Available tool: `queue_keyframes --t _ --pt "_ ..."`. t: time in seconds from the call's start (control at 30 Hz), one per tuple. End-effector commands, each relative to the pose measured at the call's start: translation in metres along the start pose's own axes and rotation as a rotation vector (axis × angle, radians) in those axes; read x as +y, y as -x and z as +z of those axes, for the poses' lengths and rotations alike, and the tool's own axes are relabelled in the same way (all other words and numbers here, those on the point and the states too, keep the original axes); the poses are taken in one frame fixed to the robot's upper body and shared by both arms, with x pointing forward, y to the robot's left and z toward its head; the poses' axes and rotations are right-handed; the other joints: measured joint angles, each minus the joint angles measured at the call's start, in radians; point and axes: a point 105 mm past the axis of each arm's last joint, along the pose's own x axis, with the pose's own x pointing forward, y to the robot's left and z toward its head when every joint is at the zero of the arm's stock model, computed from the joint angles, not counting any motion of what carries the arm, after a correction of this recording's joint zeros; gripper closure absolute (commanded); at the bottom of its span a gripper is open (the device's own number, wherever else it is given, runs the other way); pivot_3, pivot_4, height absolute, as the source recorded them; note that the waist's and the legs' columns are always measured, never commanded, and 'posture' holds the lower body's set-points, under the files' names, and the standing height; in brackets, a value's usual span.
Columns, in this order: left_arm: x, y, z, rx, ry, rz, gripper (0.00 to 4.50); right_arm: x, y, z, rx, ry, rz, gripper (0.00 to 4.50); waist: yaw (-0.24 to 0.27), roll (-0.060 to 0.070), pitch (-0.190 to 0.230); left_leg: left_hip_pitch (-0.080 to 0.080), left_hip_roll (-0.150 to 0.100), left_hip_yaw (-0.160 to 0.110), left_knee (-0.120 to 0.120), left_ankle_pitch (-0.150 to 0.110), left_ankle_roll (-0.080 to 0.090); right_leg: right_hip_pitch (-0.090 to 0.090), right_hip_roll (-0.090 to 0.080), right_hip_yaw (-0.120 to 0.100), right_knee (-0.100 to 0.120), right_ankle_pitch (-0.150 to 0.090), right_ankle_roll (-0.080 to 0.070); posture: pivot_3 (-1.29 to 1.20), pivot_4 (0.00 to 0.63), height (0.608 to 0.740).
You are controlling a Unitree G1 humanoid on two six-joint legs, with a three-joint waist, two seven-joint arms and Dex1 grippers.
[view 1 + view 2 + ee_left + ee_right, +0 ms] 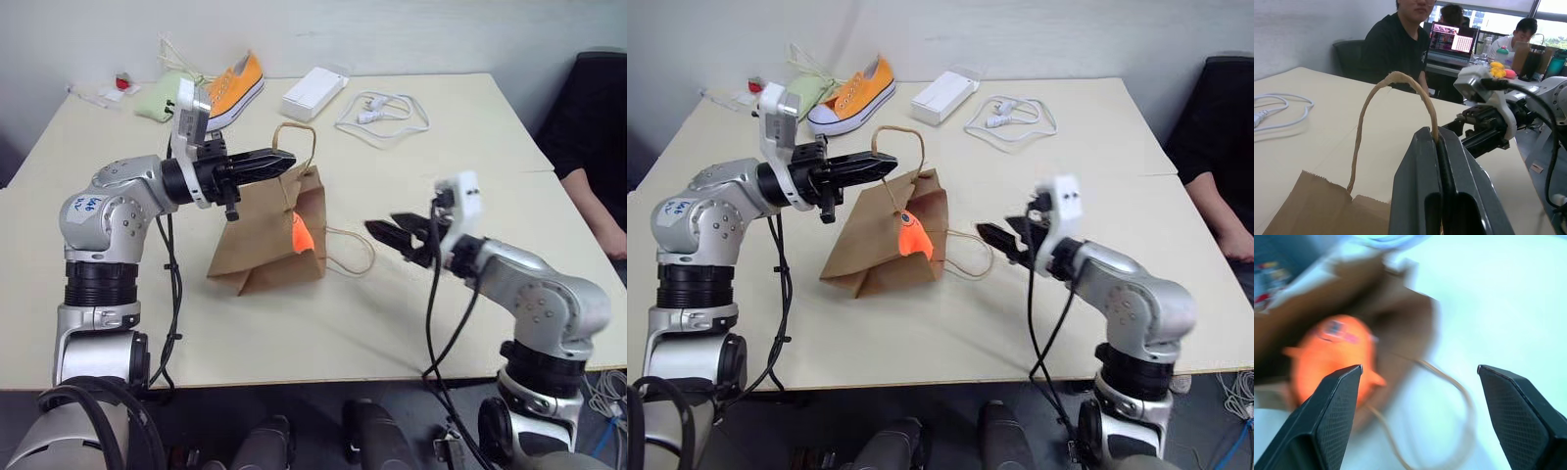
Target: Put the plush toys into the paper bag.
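The brown paper bag leans on the table with its mouth turned to the right. My left gripper is shut on its upper loop handle and holds it up. The bag's other handle lies flat on the table. An orange plush toy with a round eye sits at the bag's mouth, partly sticking out. My right gripper stands open a short way right of the mouth, with nothing between its fingers. In the right wrist view the orange toy lies beyond the spread fingers.
An orange sneaker, a pale green pouch and a small red object lie at the back left. A white box and a white cable lie at the back. A person's arm rests at the table's right edge.
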Motion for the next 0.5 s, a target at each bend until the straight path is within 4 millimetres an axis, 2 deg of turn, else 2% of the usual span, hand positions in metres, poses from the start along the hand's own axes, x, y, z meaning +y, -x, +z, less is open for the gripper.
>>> queue_keyframes --t 0.03,0.13,0.23,0.4,0.5 --pt "-0.004 0.004 0.015 -0.031 -0.058 0.005 4.50 -0.007 0.008 -0.018 0.036 -0.070 -0.037 0.66 0.000 0.000 0.000 0.000 0.000 0.000 0.000 0.000 0.000 0.000 0.000 0.000 0.000 0.000 0.000 0.00 0.150 0.740" --pt "-0.003 0.005 0.016 -0.034 -0.060 0.015 4.50 -0.002 0.004 -0.034 0.067 -0.151 -0.011 0.66 -0.005 0.000 0.000 0.000 0.000 0.001 0.000 0.000 0.000 0.000 0.000 0.001 0.000 0.000 0.000 0.00 0.150 0.740" --pt "-0.003 0.005 0.016 -0.034 -0.062 0.018 4.50 0.010 -0.010 -0.045 0.083 -0.267 0.064 0.66 -0.006 0.000 0.000 0.001 0.001 0.002 0.000 0.000 0.000 -0.001 0.001 0.001 0.001 0.000 0.000 0.00 0.150 0.740" --pt "-0.003 0.004 0.016 -0.035 -0.067 0.019 4.50 0.018 -0.038 -0.052 0.097 -0.375 0.108 0.66 -0.005 0.000 0.000 0.001 0.000 0.002 0.000 0.000 0.000 0.000 0.000 0.001 0.002 0.000 0.000 0.00 0.150 0.740" --pt "-0.003 0.003 0.017 -0.035 -0.070 0.020 4.50 0.019 -0.049 -0.053 0.099 -0.391 0.111 1.27 -0.004 0.000 0.000 0.001 0.000 0.001 0.000 0.000 0.000 0.000 0.000 0.001 0.002 0.000 0.000 0.00 0.150 0.740"
